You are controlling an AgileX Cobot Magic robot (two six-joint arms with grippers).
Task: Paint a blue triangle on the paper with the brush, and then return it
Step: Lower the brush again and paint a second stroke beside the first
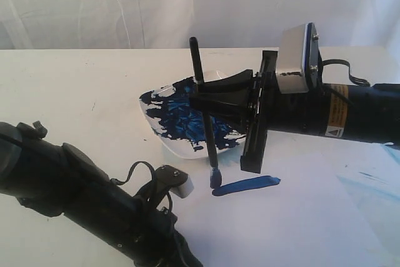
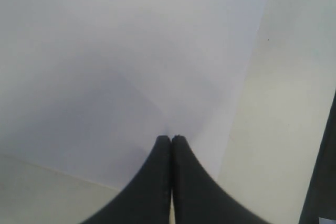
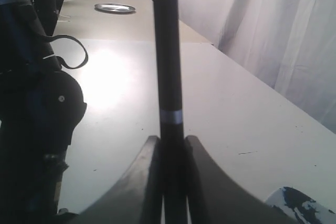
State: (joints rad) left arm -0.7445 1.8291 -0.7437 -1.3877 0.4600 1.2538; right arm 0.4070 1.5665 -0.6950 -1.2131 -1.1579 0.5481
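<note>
Long black-handled paintbrush (image 1: 210,145) clamped in the right tool (image 1: 199,96), long axis nearly upright. The bristles are pointed down onto the white rectangular paper sheet (image 1: 294,217) on the off-white bench (image 1: 62,85), at one end of a short dark-blue stroke (image 1: 247,185). The left tool (image 2: 171,140) is seen over the paper, its fingers pressed together.

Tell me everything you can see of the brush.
The brush is long and thin, with a smooth-looking black handle, a pale band ringing it, and a bristle tip stained dark blue. It stands nearly upright, leaning slightly, clamped mid-handle in the right pincer. Its tip points down at one end of a short blue stroke on the paper; actual contact is hard to confirm. In the exterior view it crosses in front of the paint dish.
</note>
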